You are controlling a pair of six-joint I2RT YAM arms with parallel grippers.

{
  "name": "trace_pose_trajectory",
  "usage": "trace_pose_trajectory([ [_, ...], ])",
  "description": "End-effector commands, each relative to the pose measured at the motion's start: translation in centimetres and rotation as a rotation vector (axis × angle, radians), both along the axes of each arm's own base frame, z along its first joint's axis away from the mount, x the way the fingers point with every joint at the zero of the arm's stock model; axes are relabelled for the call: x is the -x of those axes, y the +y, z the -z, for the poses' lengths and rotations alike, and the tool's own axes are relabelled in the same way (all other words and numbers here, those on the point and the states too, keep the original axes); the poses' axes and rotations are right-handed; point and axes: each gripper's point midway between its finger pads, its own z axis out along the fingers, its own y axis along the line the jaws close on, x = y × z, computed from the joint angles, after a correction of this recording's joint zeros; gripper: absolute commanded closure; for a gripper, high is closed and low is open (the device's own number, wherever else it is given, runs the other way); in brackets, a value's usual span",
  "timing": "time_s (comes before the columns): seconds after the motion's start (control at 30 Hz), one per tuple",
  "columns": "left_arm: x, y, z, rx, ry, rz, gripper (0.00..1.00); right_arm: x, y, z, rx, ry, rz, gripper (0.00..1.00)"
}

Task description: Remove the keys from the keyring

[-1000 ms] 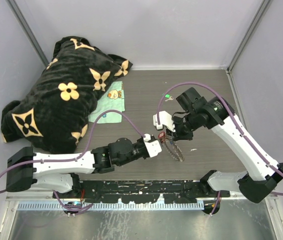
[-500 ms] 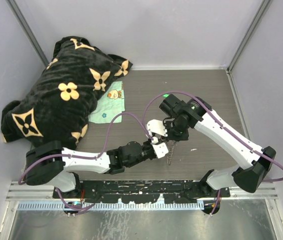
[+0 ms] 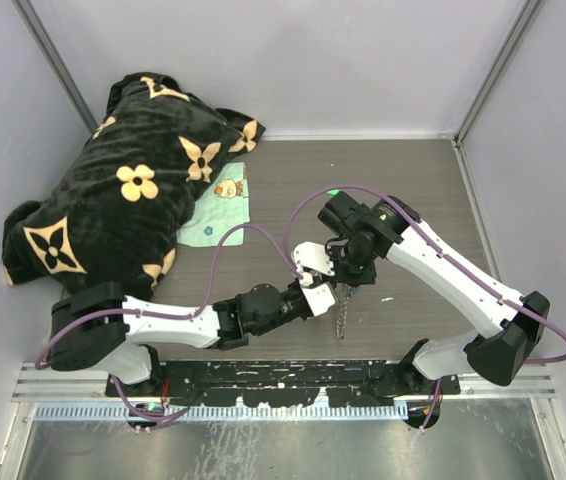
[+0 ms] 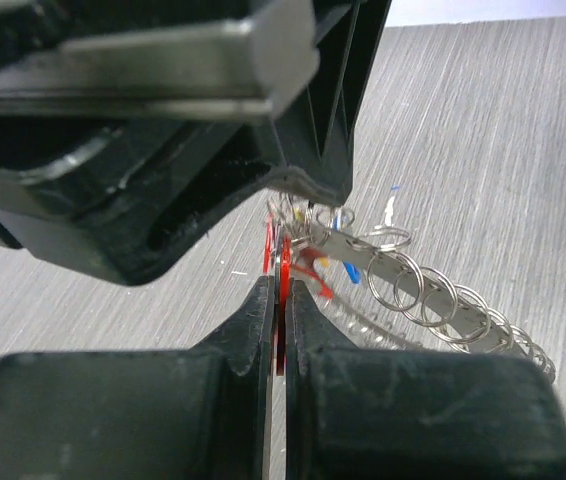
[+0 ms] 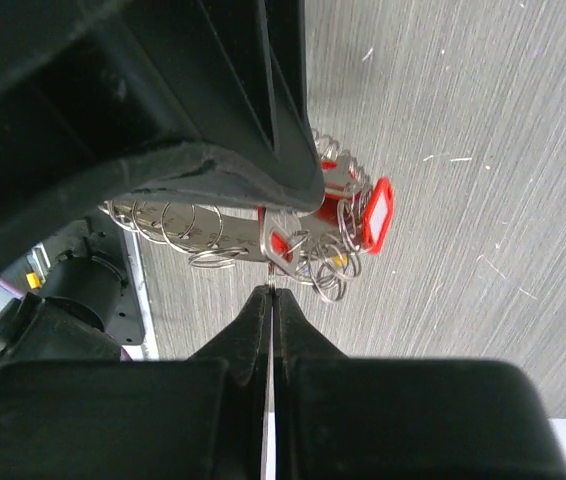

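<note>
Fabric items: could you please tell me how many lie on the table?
2: a black flower-patterned blanket at the far left, and a small light-green cloth at its right edge; others may be hidden underneath.

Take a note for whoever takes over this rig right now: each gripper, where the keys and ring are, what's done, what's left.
Left gripper: shut on a red plastic key tag.
Right gripper: shut on the edge of the grey metal keyring, which hangs from it.
The red tag's key looks attached to the ring.
Done: a green tag lies loose farther back, possibly one key off.
Left: pull the red-tagged key free, then the rest.
</note>
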Motion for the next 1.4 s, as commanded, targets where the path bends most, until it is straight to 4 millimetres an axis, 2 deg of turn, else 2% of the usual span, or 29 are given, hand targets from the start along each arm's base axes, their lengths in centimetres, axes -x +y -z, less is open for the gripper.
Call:
trace_pose_trajectory([
  [0.0,1.4,-0.1,-7.5,0.235,-0.029,0.039,1.00,0.7,0.6,-1.8,-0.095,0.009,-0.005,0.99],
  [0.17,2.6,0.0,-9.0,0.284,-0.015,0.073,1.00,0.9,1.1,-3.2,-0.201,0.023,0.014,0.99],
  [0.33,2.8,1.4,-10.1,0.339,-0.008,0.058,1.00,1.2,1.3,-4.7,-0.301,0.025,0.021,0.99],
  [0.5,3.0,1.3,-11.2,0.345,0.004,0.073,1.00,2.5,2.4,-4.7,-0.381,0.083,-0.010,0.99],
  [0.57,3.0,2.0,-12.7,0.375,0.006,0.062,1.00,2.6,2.6,-4.3,-0.391,0.090,-0.010,0.99],
  [0.63,3.0,2.2,-13.3,0.381,0.013,0.057,1.00,2.8,2.8,-4.3,-0.414,0.093,-0.015,0.99],
  [0.77,3.2,2.0,-13.2,0.332,0.049,0.063,1.00,3.1,3.5,-4.9,-0.472,0.098,-0.027,0.99],
  [0.83,3.1,2.2,-13.4,0.330,0.058,0.058,1.00,3.1,3.6,-5.2,-0.503,0.097,-0.030,0.96],
  [0.93,3.1,2.7,-13.7,0.325,0.062,0.045,1.00,3.1,3.7,-5.8,-0.554,0.084,-0.029,0.85],
  [1.17,3.5,3.7,-14.7,0.291,0.060,0.057,1.00,2.9,3.9,-7.5,-0.688,0.049,-0.025,0.79],
  [1.37,4.3,4.1,-15.9,0.277,0.059,0.097,1.00,3.0,4.1,-9.3,-0.844,0.006,-0.029,0.63],
])
